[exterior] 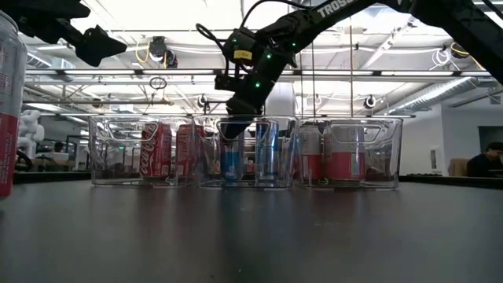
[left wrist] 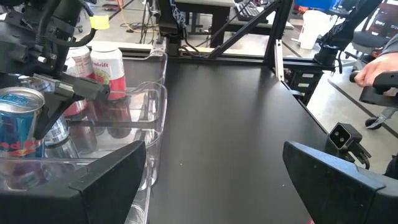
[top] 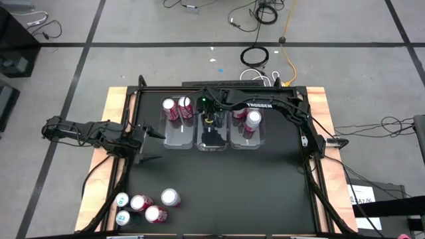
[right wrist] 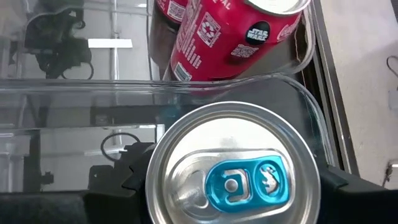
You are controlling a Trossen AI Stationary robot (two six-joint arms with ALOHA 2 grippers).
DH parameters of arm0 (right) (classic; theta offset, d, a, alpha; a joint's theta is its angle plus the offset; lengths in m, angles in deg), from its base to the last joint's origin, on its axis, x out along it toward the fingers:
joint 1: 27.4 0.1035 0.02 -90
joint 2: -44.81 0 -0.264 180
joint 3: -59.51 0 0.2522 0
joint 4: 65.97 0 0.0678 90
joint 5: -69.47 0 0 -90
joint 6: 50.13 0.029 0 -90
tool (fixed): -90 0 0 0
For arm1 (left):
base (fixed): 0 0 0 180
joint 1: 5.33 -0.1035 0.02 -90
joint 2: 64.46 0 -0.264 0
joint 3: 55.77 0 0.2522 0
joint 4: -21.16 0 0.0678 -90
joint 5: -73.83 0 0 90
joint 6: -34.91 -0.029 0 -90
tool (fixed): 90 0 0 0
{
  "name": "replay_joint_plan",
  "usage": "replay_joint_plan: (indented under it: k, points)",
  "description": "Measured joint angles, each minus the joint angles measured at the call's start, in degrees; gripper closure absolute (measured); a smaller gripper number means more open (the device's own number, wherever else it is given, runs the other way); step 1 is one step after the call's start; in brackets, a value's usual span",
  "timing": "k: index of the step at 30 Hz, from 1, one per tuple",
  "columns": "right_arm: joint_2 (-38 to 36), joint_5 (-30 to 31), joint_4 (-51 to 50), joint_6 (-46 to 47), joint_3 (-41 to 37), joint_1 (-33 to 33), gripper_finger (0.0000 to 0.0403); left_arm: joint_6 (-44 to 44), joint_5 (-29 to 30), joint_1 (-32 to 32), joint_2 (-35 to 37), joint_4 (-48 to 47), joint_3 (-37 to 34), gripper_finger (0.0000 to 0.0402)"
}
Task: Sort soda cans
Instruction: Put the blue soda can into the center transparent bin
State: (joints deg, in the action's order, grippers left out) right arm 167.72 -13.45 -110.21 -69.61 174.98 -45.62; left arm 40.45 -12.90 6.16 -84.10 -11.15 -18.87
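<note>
The right gripper (right wrist: 231, 186) is clamped on a blue-tabbed can (right wrist: 233, 165) inside the middle bin (top: 212, 139), fingers either side of it. Red cans (top: 174, 108) stand in the neighbouring bin. The left gripper (top: 151, 146) hovers spread apart, well away from the loose cans (top: 147, 204) near the table's front edge.

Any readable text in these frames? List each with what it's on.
"TROSSEN": on the right arm over the bins.
"STAR WARS": round black badge on the red can beyond the right pincer, which holds a blue-tabbed can.
"Red": partial lettering on that same blue can, left wrist view.
Script logo on the red can in the low view: "Coca-Cola".
</note>
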Motion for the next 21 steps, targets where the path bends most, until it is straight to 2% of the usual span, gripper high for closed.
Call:
replay_joint_plan:
  k: [7,16,21]
  points:
    - [0.0,0.5,0.3,-1.2,0.0,-0.1,0.0165,0.0,0.0,0.0,0.0,0.0,0.0,0.0015]
    - [0.0,1.1,0.5,-1.3,0.0,-0.1,0.0104,0.0,0.0,0.0,0.0,0.0,0.0,0.0015]
    - [0.0,1.1,0.6,-1.4,0.0,-0.1,0.0093,0.0,0.0,0.0,0.0,0.0,0.0,0.0015]
